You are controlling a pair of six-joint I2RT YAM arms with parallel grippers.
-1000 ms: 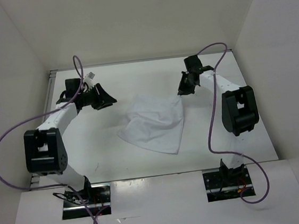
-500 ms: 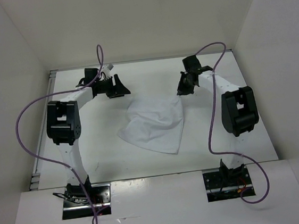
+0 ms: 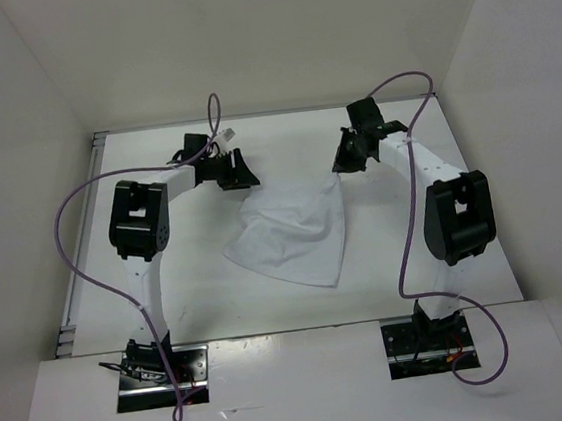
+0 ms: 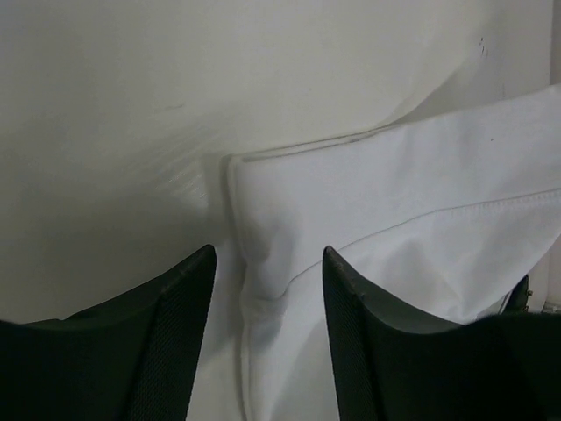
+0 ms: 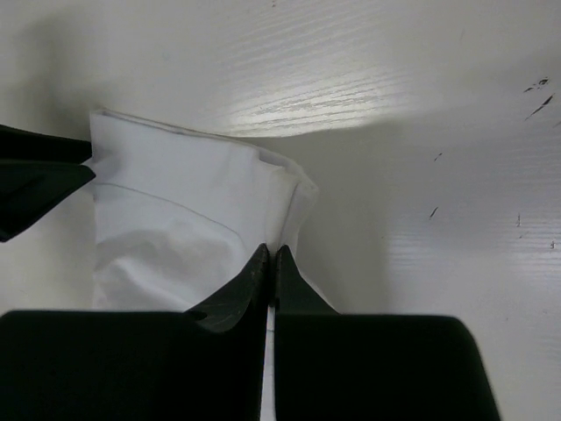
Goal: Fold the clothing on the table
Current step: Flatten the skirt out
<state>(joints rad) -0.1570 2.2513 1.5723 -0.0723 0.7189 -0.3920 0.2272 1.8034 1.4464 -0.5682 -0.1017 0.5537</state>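
Note:
The white clothing (image 3: 293, 231) lies wrinkled in the middle of the table (image 3: 183, 281). My left gripper (image 3: 243, 179) stands open at its far left corner. In the left wrist view that hemmed corner of the clothing (image 4: 394, 210) lies between the two black fingers (image 4: 175, 333), around the left gripper (image 4: 267, 259). My right gripper (image 3: 342, 164) is shut on the far right corner of the clothing. In the right wrist view the right gripper (image 5: 272, 254) pinches the thin edge of the clothing (image 5: 175, 210), and the left gripper's fingertips (image 5: 39, 175) show at the left edge.
White upright walls (image 3: 30, 116) enclose the table on the left, back and right. Purple cables (image 3: 75, 212) loop over both arms. The right arm's black elbow (image 3: 455, 217) hangs over the right side of the table. Small dark marks (image 5: 535, 96) dot the surface.
My left arm has swung right and forward from the table's left side to the clothing's far left corner, its jaws open. The right gripper has stayed shut on its corner.

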